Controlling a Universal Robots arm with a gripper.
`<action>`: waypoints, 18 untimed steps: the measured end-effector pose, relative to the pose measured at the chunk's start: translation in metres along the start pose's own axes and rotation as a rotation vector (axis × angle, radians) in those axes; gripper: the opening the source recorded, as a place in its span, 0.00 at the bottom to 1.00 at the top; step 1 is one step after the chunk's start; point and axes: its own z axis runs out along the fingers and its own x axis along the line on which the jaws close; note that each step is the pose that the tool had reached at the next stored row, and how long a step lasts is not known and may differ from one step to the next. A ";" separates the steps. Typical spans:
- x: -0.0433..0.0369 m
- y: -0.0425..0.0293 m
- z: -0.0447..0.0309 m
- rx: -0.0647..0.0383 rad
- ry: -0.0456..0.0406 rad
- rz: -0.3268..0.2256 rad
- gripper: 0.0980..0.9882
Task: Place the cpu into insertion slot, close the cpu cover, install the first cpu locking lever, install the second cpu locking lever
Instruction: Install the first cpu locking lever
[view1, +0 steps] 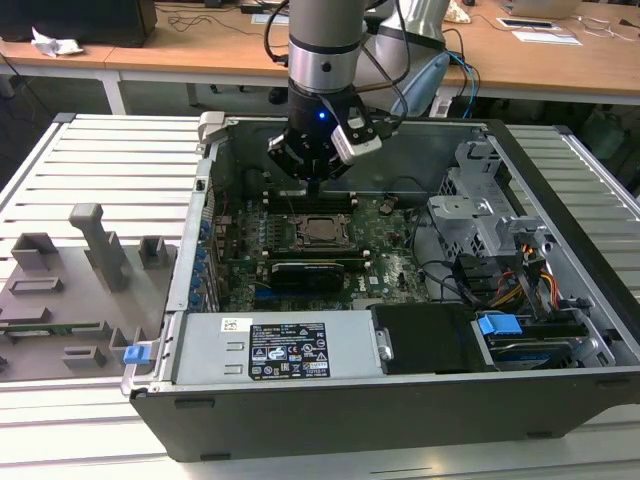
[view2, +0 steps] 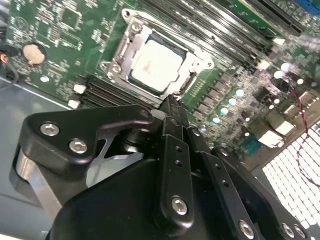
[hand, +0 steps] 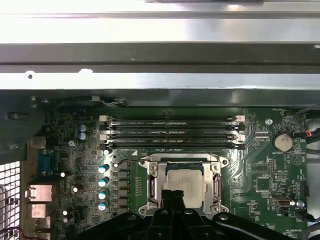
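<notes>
One arm hangs over the open computer case (view1: 560, 330), its gripper (view1: 312, 183) at upper centre of the exterior view, just above the motherboard (view1: 385, 250). The fingers (view2: 172, 112) are drawn together into a single narrow point and hold nothing.

One cpu (hand: 185, 182) sits in the insertion slot (hand: 150, 197), its silver face showing at lower centre of the first wrist view and upper centre of the second wrist view (view2: 155, 65). One cpu cover (view2: 137, 35) frames it, lying flat around the chip. Four long memory slots (hand: 170, 131) run above the socket (counted in the first wrist view).

The gripper body hides part of the socket's near edge in both wrist views, but the locking levers can still be made out.
</notes>
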 end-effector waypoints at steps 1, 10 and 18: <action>0.0025 0.0000 0.0001 0.000 -0.0003 0.000 0.01; 0.0398 -0.0002 0.0016 -0.001 -0.0074 -0.005 0.01; 0.0505 0.0130 0.0076 -0.001 -0.0072 -0.021 0.01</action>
